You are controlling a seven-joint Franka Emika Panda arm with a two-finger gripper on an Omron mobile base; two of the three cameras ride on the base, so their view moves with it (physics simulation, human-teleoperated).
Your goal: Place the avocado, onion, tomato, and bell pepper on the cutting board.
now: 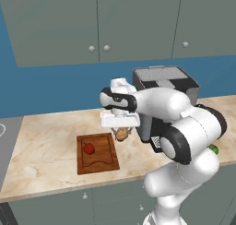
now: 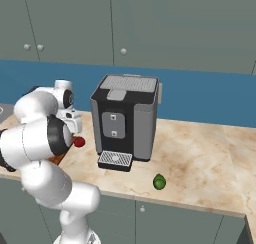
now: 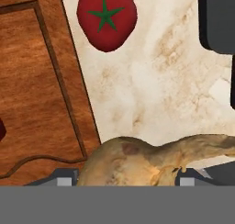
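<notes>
At centre of the left base view, our two-finger gripper [image 1: 121, 130] clamps the tan-yellow onion bulb [image 1: 121, 134] just right of the reddish-brown grooved wooden cutting board [image 1: 102, 160]; the black coffee machine [image 2: 125, 119] stands close behind.

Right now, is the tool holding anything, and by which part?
Yes: the tool holds the onion by its round bulb, the pale stalk sticking out to one side. It hangs above the counter, beside the cutting board.
</notes>
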